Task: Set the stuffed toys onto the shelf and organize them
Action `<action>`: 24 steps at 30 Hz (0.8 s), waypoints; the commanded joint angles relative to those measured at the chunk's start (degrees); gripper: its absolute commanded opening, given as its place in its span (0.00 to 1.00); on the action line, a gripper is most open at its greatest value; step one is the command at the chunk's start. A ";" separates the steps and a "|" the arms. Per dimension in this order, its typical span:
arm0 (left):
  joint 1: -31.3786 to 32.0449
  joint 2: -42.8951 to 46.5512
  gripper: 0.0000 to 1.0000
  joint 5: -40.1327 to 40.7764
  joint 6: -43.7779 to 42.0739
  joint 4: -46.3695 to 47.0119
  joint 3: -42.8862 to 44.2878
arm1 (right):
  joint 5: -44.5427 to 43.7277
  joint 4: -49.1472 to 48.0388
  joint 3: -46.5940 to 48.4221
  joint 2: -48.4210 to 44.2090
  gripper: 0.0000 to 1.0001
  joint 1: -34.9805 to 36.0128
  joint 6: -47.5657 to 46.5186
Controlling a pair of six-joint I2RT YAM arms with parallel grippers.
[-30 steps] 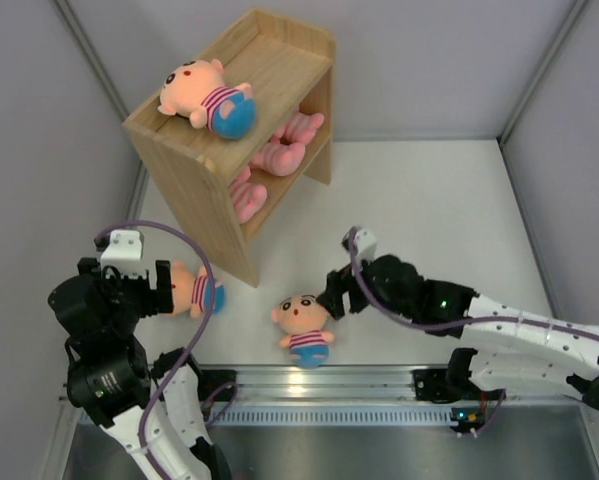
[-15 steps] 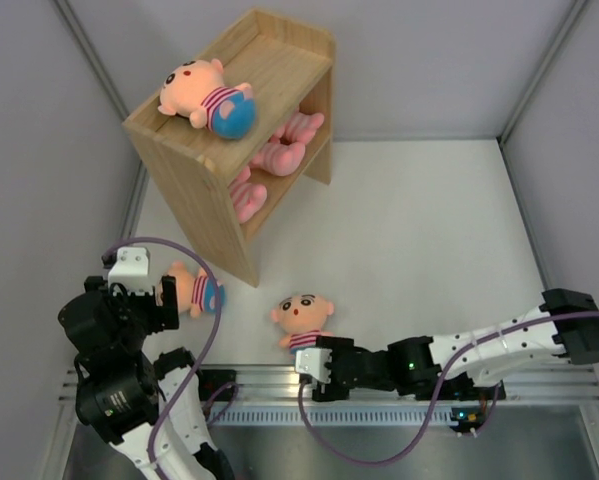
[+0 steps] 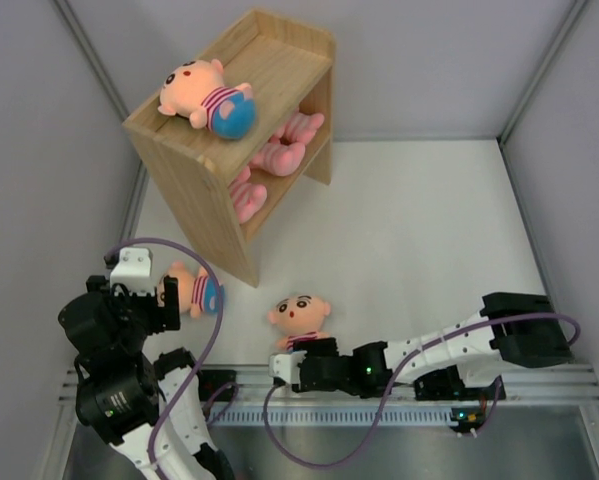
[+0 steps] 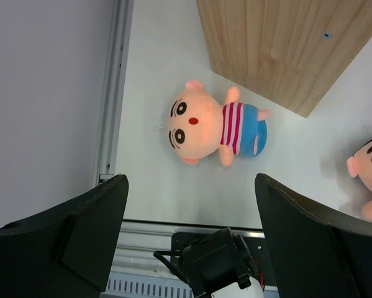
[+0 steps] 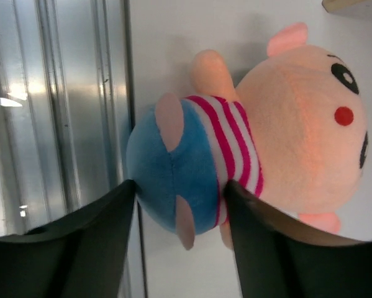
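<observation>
White tabletop [image 3: 429, 230], grey walls. Right gripper [image 5: 179, 186] sits low at the near edge by the metal rail [image 5: 68, 124]. Its fingers bracket the blue shorts of a peach-skinned plush doll in a pink-striped shirt [image 5: 285, 136] and touch both sides; can't tell if it's clamped. Left gripper [image 4: 190, 180] is spread wide, hovering over a second peach doll [image 4: 213, 124] lying just beside the corner of the light-wood shelf unit [image 3: 279, 60]. Third peach doll [image 3: 204, 97] lies on the shelf top. All-pink striped plush toys [image 3: 279, 145] are on the inner board.
</observation>
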State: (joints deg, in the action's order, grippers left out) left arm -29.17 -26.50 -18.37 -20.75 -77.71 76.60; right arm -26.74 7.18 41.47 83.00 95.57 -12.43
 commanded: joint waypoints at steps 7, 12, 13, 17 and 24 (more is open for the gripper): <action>-0.28 -0.83 0.89 -0.26 -0.78 -0.42 1.97 | -2.70 11.07 12.46 -3.09 0.00 -8.10 -3.22; -0.36 -3.37 0.89 -0.26 -0.69 -0.33 4.78 | 0.20 16.19 18.89 -11.45 0.00 -21.80 -3.75; -0.28 -3.99 0.89 -0.87 -0.69 -0.33 5.31 | 0.02 15.68 19.26 -13.02 0.00 -24.79 -3.57; -0.28 -6.37 0.89 -2.63 -0.34 -0.33 7.51 | -1.03 12.08 20.75 -19.88 0.00 -41.81 -0.76; -0.28 -9.62 0.89 -6.32 0.45 -0.33 9.44 | 18.28 4.24 40.36 -12.45 0.00 -66.98 -1.01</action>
State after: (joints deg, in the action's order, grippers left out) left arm -29.17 -34.30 -22.02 -20.95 -78.13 84.01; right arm -20.32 18.11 69.91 66.13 35.33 -13.04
